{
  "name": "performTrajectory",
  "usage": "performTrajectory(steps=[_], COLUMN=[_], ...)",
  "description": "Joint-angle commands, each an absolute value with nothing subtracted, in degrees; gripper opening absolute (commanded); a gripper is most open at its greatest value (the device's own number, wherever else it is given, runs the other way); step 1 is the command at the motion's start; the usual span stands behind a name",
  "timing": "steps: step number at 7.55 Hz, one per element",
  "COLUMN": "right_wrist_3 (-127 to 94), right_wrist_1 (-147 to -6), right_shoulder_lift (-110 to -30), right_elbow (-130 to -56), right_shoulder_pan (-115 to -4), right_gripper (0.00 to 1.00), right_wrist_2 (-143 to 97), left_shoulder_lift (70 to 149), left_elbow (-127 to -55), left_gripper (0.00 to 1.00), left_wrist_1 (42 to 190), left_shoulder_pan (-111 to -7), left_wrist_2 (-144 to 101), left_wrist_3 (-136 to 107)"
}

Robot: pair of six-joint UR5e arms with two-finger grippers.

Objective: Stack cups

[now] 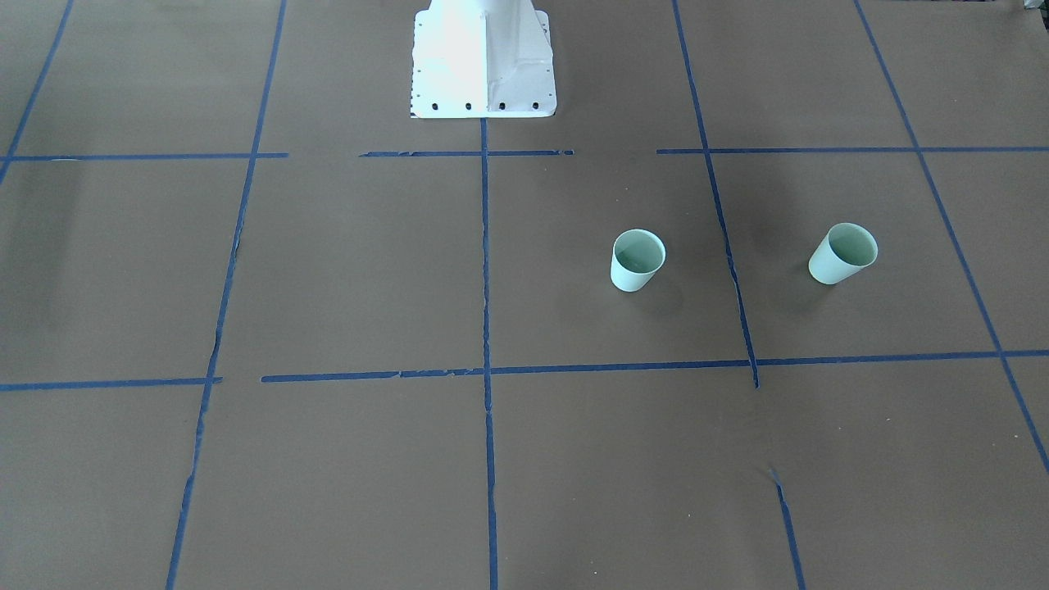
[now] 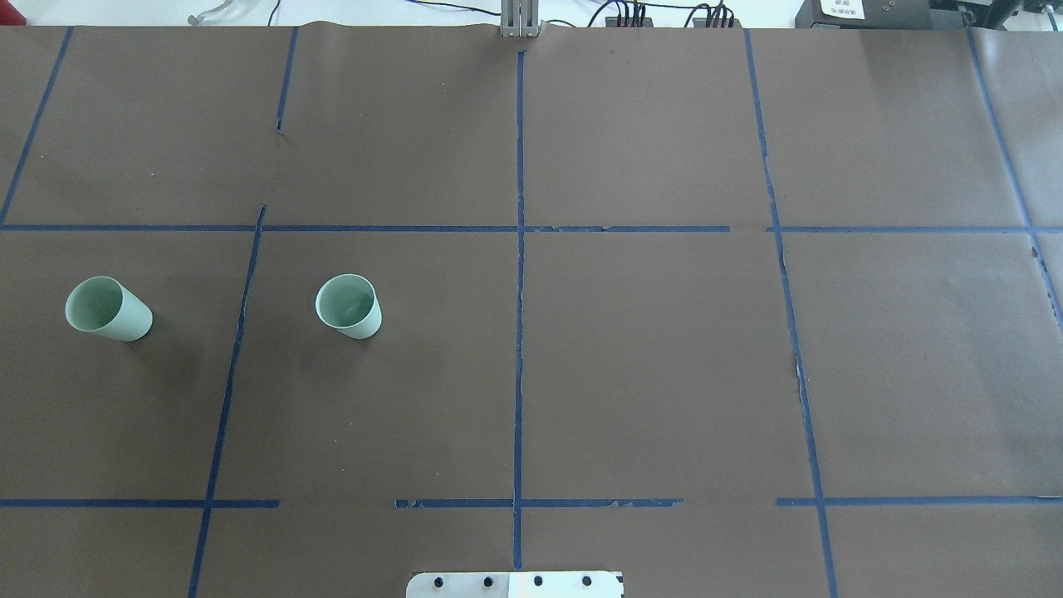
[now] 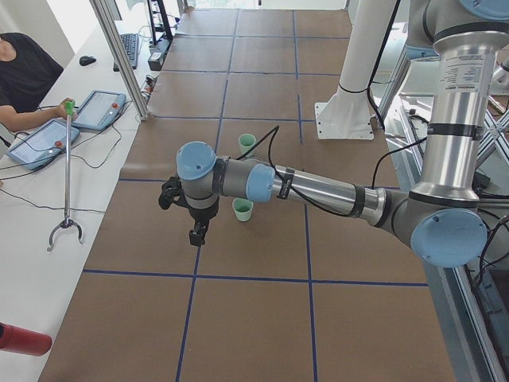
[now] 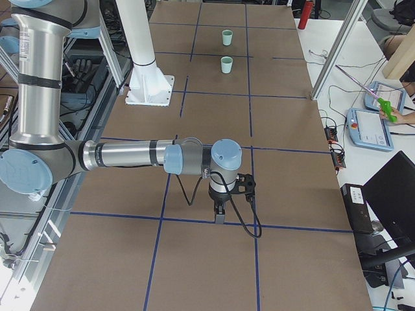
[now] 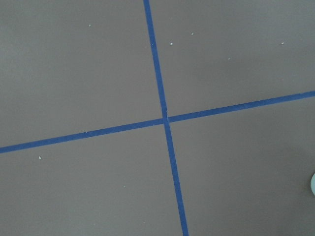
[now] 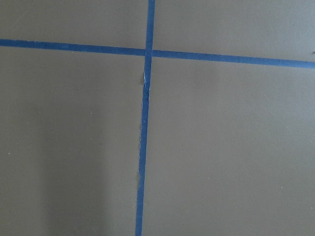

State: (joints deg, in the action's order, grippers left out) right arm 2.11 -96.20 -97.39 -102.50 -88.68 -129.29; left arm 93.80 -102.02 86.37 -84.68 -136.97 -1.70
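Hanging above the brown surface (image 2: pixel 664 374) toward its left edge, the left tool (image 3: pixel 196 231) points down over bare paper, and I cannot tell whether its fingers are apart or together. The same goes for the right tool (image 4: pixel 219 214), hanging toward the right edge. Beyond the left tool the outer cup (image 2: pixel 108 309) stands upright close to the left edge, and farther in, well apart across a line of blue tape (image 2: pixel 232 374), the inner cup (image 2: pixel 349 306) stands upright too.
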Motion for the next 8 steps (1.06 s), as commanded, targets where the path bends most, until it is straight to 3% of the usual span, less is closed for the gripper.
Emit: performTrajectory(steps=[1,3,5,8], right_wrist_3=[2.1,2.1,2.1,2.1], right_wrist_1=[-96.2,-96.2,-96.2,-96.2], right_shoulder_lift=[-97.4,-97.4,-97.4,-97.4], right_elbow=[-102.5,-102.5,-102.5,-102.5], right_shoulder_pan=[-88.7,-88.7,-88.7,-88.7], right_gripper=[1.00,1.00,1.00,1.00], right_wrist_2=[-129.3,-129.3,-129.3,-129.3], left_shoulder_lift=[96.8,94.3,86.4,86.1], left_elbow=[-106.7,-106.7,-104.3,-99.7], left_gripper=[1.00,1.00,1.00,1.00], left_wrist_1=[88.1,94.1,111.7,118.9], left_shoulder_pan=[-72.6,-66.7,-63.5,-59.6], left_wrist_2=[-133.6,-132.9,-129.3,-129.1], left_wrist_3=[-25.6,-31.9,-39.4,-43.9])
